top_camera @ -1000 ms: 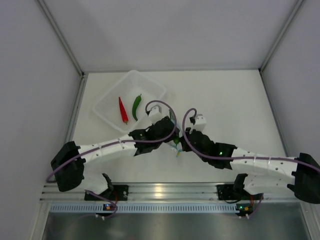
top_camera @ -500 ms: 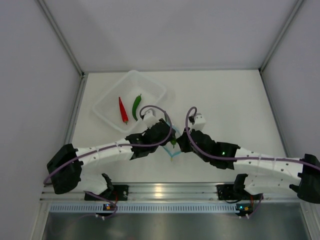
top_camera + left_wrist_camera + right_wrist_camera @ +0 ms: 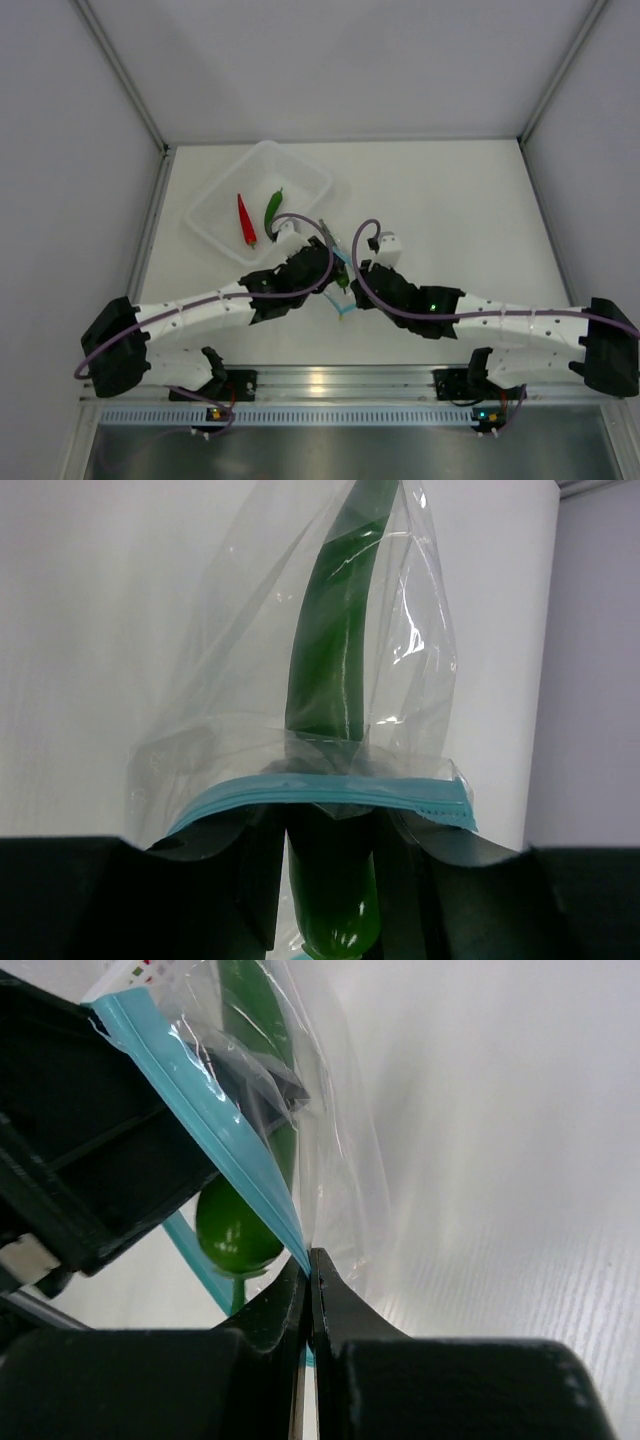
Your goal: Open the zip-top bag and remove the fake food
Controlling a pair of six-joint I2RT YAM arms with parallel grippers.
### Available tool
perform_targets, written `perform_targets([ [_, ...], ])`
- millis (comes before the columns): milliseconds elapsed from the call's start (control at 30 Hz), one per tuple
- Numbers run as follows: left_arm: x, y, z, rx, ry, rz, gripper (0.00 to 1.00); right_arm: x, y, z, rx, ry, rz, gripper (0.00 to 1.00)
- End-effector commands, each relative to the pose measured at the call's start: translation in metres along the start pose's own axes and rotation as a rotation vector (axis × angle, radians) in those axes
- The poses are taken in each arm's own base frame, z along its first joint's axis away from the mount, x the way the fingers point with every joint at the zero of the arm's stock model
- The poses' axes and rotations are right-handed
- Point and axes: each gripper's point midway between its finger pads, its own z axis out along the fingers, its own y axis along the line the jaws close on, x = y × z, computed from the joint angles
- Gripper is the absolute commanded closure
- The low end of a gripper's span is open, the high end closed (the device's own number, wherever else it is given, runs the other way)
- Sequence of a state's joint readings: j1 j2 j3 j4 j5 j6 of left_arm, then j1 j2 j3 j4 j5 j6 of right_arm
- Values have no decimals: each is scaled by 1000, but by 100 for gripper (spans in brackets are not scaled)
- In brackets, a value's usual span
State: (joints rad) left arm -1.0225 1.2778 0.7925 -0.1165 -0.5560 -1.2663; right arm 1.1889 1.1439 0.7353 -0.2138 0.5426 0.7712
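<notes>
1. The left claw and right claw have shifted left together; the zip-top bag is held between them at frame centre.
2. The left pinches the last green chili at the bag's mouth; the right, pressed together, clamps the bag's edge.
3. Extraction looks only just begun.

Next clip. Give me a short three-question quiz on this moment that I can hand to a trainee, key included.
1. True or false: the right tool is shut on the zip-top bag beside its blue zip strip.
2. How many chilies lie in the clear tub? A) one B) two C) three
3. Fill in: the third chili, gripped by the left tool, is coloured ___.
Key: 1 true; 2 B, the red chili and a green chili; 3 green.
</notes>
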Motion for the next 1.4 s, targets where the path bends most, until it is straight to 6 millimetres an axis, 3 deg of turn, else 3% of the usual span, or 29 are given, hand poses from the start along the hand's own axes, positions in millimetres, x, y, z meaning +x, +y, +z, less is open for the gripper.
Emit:
perform_targets([
  [0,-7,-33,-13,131,30,-103,100,-11,-12,-5,84,-54,-25,100],
  [67,4,-29,-15,142,83,-94,100,-17,-18,-5,103,-77,-31,100],
  [100,5,-37,-18,180,100,-99,100,-21,-20,-5,107,-91,-26,100],
  [467,77,-50,-50,350,527,92,100,-69,-51,6,204,-173,-52,100],
  [667,84,-36,-64,363,583,191,100,-84,-68,8,243,-165,-52,100],
  [800,58,-27,-70,318,491,352,100,-84,-92,14,291,-126,-33,100],
  [900,17,-20,-66,199,327,424,100,-86,-99,12,297,-120,-25,100],
  [933,-6,-17,-63,150,229,428,100,-85,-98,12,287,-114,-26,100],
  [1067,-59,-10,-52,73,127,417,100,-86,-93,9,256,-99,-20,100],
  [1100,-85,-1,-42,29,83,387,100,-83,-90,9,234,-83,-23,100],
  [1167,-111,7,-32,-16,40,366,100,-82,-87,7,214,-73,-26,100],
  [1200,-129,20,-20,-71,14,363,100,-81,-85,6,201,-68,-27,100],
  [1267,-153,19,-11,-99,-23,356,100,-77,-84,5,190,-47,-31,100],
  [1300,-169,35,2,-161,-38,339,100,-77,-83,3,181,-48,-31,100],
  [1333,-182,35,7,-177,-59,326,100,-76,-82,2,172,-42,-34,100],
  [1367,-194,54,22,-241,-60,312,100,-75,-82,0,164,-39,-38,100],
])
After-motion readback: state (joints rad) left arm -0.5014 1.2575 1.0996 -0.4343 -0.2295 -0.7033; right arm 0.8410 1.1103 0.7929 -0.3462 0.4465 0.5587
